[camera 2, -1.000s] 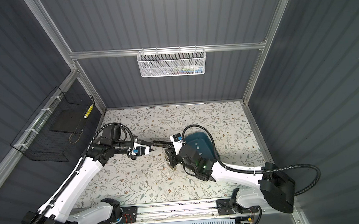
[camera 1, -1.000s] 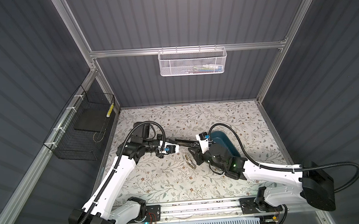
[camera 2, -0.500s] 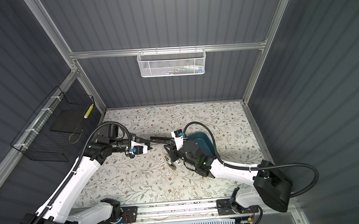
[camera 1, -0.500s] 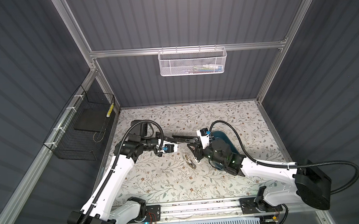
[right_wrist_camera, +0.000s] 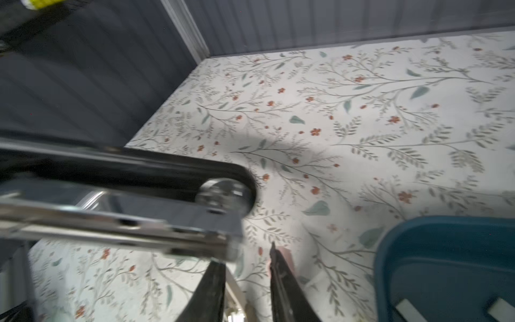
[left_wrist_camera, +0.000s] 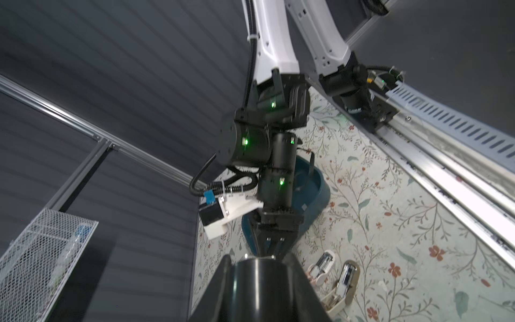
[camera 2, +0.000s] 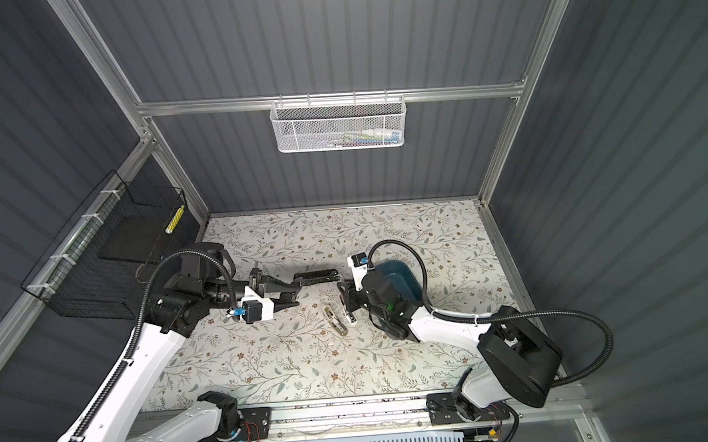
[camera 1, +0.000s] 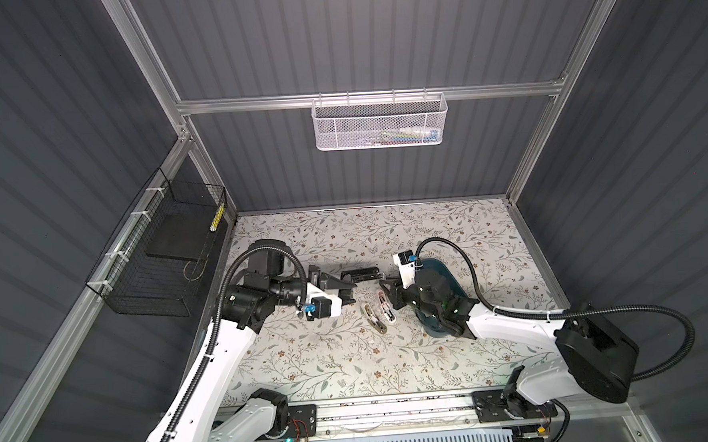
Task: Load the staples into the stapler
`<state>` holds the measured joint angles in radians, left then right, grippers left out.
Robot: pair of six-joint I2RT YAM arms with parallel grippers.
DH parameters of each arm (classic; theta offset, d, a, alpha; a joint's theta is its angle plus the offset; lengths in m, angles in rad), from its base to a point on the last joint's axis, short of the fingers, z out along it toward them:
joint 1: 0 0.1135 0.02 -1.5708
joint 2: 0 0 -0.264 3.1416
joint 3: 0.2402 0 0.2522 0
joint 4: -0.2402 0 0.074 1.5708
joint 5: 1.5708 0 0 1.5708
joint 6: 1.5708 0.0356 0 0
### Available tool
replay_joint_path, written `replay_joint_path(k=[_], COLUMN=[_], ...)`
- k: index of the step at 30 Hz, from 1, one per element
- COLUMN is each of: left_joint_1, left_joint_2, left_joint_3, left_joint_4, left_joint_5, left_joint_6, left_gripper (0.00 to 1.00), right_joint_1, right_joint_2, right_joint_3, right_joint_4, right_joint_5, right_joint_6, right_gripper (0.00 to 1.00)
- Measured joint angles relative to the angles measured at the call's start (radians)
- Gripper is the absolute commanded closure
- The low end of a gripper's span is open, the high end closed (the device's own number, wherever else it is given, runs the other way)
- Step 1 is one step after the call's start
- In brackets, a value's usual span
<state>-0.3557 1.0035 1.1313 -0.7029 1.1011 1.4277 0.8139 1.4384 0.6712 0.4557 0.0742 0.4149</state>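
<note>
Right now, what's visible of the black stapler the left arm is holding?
The black stapler is long and slim: glossy black top arm over a chrome magazine, pinned by a round silver rivet at one end. It is held above the table, roughly level, one end clamped in the left gripper, the rivet end right by the right gripper; contact unclear.

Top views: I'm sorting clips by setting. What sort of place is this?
Likely a lab robot cell: dark panelled walls on an aluminium frame, two arms on a base rail, a floral-covered tabletop.

Both arms wear white shells [camera 1: 220, 353] with black joints [camera 1: 592, 355], ribbed black cables [camera 1: 623, 308] and green lights [left_wrist_camera: 245, 141].
</note>
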Motion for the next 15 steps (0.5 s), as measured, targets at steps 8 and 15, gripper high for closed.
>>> replay_joint_path(k=[8,15], left_joint_1=[-0.003,-0.003], left_joint_2=[-0.024,-0.006], left_joint_3=[0.000,0.000], left_joint_4=[0.021,0.079], left_joint_5=[0.051,0.027], left_joint_6=[-0.091,-0.189], left_gripper=[1.00,1.00], right_joint_1=[-0.003,0.005], right_joint_2=[-0.032,-0.285], right_joint_3=[0.000,-0.146], right_joint_4=[0.002,0.060], right_joint_5=[-0.001,-0.020], right_joint_6=[-0.022,-0.157], right_gripper=[0.59,0.29])
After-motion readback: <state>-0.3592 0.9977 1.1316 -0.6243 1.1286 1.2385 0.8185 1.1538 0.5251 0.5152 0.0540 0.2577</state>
